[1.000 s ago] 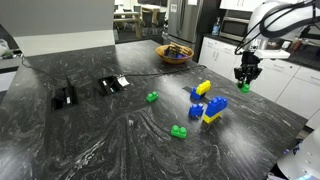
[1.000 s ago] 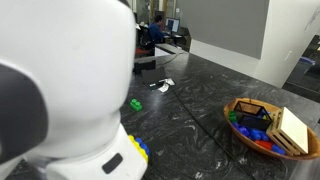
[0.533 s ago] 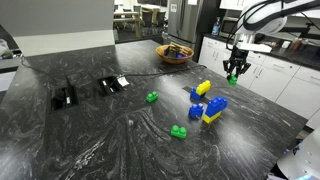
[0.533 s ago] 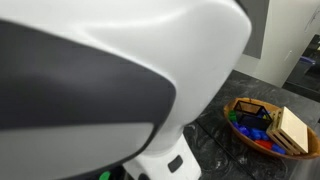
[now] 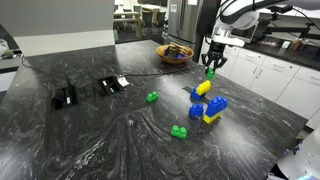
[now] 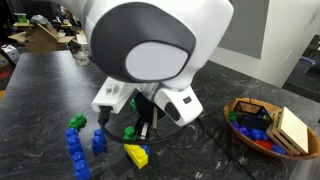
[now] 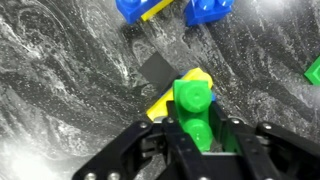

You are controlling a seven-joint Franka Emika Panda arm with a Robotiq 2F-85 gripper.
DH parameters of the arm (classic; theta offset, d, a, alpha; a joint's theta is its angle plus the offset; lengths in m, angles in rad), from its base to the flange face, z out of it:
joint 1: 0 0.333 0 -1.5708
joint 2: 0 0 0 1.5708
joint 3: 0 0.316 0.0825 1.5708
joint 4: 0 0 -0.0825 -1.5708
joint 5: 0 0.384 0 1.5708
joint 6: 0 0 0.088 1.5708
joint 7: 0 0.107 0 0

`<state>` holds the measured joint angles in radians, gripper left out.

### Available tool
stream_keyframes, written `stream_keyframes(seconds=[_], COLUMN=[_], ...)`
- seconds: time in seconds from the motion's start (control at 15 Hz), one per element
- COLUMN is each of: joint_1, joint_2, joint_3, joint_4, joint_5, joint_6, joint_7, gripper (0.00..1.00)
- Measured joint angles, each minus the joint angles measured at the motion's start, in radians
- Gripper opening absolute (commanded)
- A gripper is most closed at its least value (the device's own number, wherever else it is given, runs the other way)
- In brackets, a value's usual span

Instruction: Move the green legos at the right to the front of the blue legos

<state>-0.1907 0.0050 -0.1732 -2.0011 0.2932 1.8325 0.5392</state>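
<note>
My claw (image 7: 196, 138) closed on green lego (image 7: 193, 100), long axis vertical in wrist frame; blue legos (image 7: 205, 10) lie beyond, at top edge.

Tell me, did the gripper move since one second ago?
Yes. The gripper, holding the green legos, moved left, closer to the bowl.

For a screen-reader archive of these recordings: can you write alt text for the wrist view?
The gripper holds a small green lego over a dark marbled counter. A yellow brick shows right behind it, with blue legos at the top edge and another green piece at the right edge.
</note>
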Motion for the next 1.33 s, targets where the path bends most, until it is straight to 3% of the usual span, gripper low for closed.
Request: stream_keyframes(seconds=[0.6, 1.13, 1.2, 1.33], joint_1=[0.101, 0.149, 0.158, 0.176], joint_2=[0.356, 0.571, 0.588, 0.606], joint_3=[0.065, 0.123, 0.127, 0.131], joint_4=[0.422, 0.553, 0.561, 0.576], joint_5=[-0.016, -0.052, -0.079, -0.140], joint_6=[-0.069, -0.124, -0.137, -0.177], joint_7=[-0.007, -0.173, -0.202, -0.254], gripper=[0.10, 0.11, 0.60, 0.67])
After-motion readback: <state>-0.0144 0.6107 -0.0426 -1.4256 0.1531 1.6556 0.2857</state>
